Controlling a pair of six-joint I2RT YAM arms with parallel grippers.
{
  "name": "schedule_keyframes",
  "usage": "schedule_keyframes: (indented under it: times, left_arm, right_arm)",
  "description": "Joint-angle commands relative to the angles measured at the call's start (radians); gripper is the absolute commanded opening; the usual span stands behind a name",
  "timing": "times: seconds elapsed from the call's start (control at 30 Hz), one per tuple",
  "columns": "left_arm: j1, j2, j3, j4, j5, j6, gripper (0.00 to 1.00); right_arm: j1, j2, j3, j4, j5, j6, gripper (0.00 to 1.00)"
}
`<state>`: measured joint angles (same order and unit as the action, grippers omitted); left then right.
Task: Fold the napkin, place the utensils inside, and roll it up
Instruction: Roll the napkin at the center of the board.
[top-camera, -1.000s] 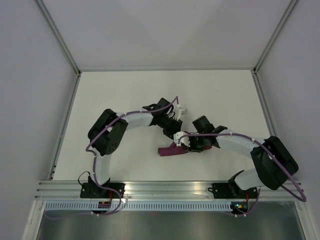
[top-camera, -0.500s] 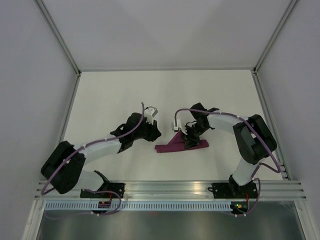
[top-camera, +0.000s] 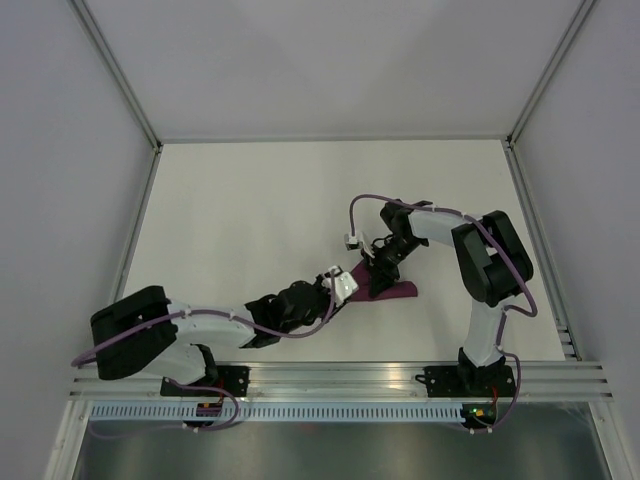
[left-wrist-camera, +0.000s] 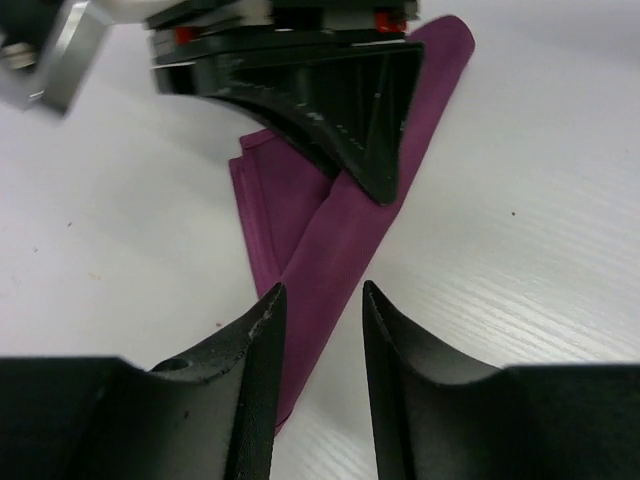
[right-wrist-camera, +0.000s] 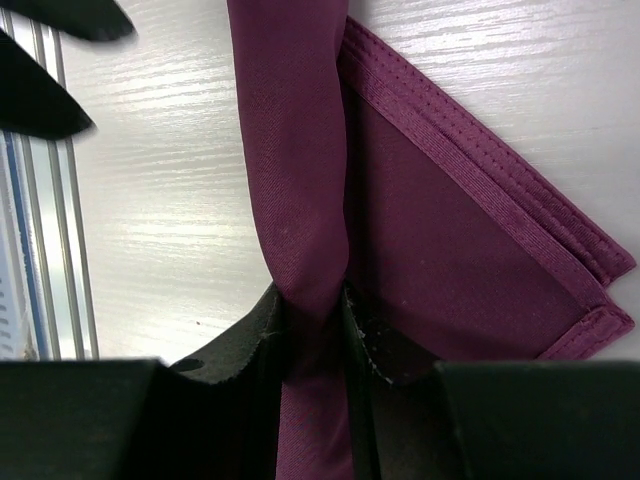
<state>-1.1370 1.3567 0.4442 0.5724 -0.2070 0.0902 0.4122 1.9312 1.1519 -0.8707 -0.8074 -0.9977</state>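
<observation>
**A:** From above, what's new?

**B:** The left gripper (top-camera: 348, 287) has swung up over the near end of the plum-purple satin cloth napkin (top-camera: 400, 291), which lies on the white tabletop (top-camera: 250, 200). The right gripper (top-camera: 381, 268) stays on it.

**A:** Left wrist?

**B:** Its fingers are apart and hover above that end without gripping.

**A:** Right wrist?

**B:** Clamped on the rolled band. No utensils show, and the rolling looks nearly finished.
</observation>
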Motion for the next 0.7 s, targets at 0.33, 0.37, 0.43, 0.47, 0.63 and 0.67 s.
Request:
schedule_keyframes:
  times: [0.33, 0.37, 0.43, 0.47, 0.63, 0.67]
  left_arm:
    - [-0.125, 0.396, 0.177, 0.161, -0.179, 0.451, 0.53]
    - [-0.125, 0.412, 0.177, 0.182, -0.184, 0.473, 0.55]
    - [-0.125, 0.429, 0.177, 0.195, -0.181, 0.490, 0.56]
    - [-0.125, 0.439, 0.179, 0.189, -0.174, 0.493, 0.56]
    - [-0.109, 0.453, 0.206, 0.104, -0.080, 0.467, 0.54]
    - [-0.104, 0.455, 0.206, 0.072, -0.063, 0.456, 0.53]
  right_arm:
    - [0.007, 0.127, -0.032, -0.005, 0.180, -0.035, 0.12]
    - [0.007, 0.130, -0.032, -0.005, 0.182, -0.033, 0.12]
    - [0.007, 0.134, -0.027, -0.007, 0.183, -0.030, 0.12]
    - [0.007, 0.137, -0.027, -0.008, 0.185, -0.030, 0.12]
    - [0.007, 0.149, -0.018, -0.016, 0.186, -0.030, 0.13]
    - [0.008, 0.149, -0.018, -0.016, 0.186, -0.030, 0.13]
